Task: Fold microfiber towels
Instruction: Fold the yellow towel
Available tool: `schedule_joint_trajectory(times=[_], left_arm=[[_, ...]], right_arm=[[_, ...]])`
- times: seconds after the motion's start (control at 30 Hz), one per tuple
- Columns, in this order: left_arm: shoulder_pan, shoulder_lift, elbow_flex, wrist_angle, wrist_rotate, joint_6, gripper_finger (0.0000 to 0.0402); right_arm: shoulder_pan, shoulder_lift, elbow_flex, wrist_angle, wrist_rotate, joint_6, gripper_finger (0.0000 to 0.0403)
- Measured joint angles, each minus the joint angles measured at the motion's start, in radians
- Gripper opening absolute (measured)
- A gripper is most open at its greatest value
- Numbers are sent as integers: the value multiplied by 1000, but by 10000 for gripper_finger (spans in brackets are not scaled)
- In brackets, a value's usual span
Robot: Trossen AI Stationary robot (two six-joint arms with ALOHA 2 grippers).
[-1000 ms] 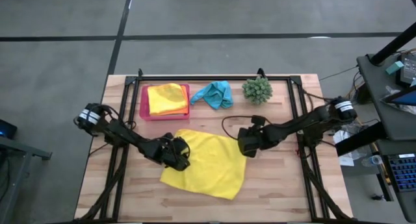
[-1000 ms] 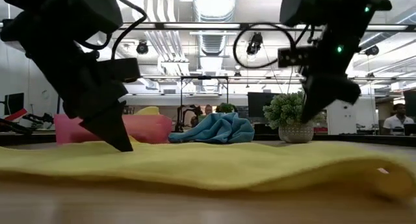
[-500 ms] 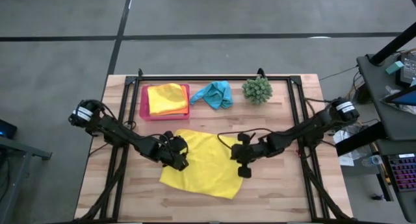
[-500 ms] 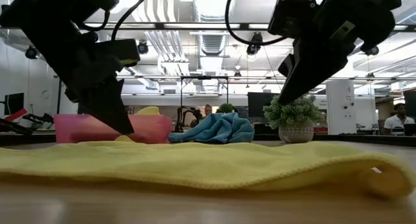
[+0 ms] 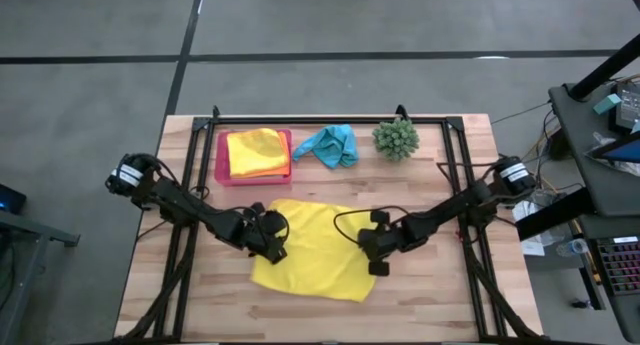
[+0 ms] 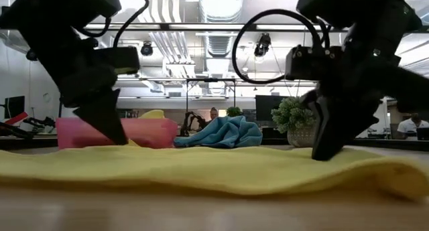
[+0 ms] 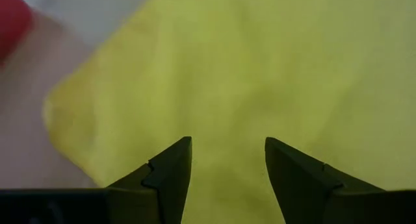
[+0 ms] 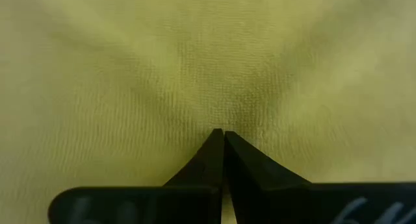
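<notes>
Yellow towel (image 5: 312, 250) lies spread on the surface (image 5: 430, 305). Left gripper (image 5: 272, 240) rests at its left edge, jaws parted, holding nothing; right gripper (image 5: 375, 255), jaws closed, presses its right edge.

Wooden table (image 5: 430, 305), light slatted top, black metal frame rails along its sides; pink rectangular tray (image 5: 222, 157) at the far edge, left of centre; small spiky green plant ball (image 5: 396, 138) in a pale pot, far edge, right of centre; grey floor (image 5: 90, 95) around; dark desk (image 5: 600, 115) with clutter at right.
</notes>
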Motion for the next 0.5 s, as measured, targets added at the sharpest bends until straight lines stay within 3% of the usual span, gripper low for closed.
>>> schedule_joint_trajectory(times=[0.27, 0.5], left_arm=[[-1, 0, -2, -7, 126, -56, 180], [0, 0, -2, -64, 157, -125, 180]], right_arm=[[-19, -46, -6, -166, 160, -93, 8], [-31, -60, -6, -185, 173, -179, 8]])
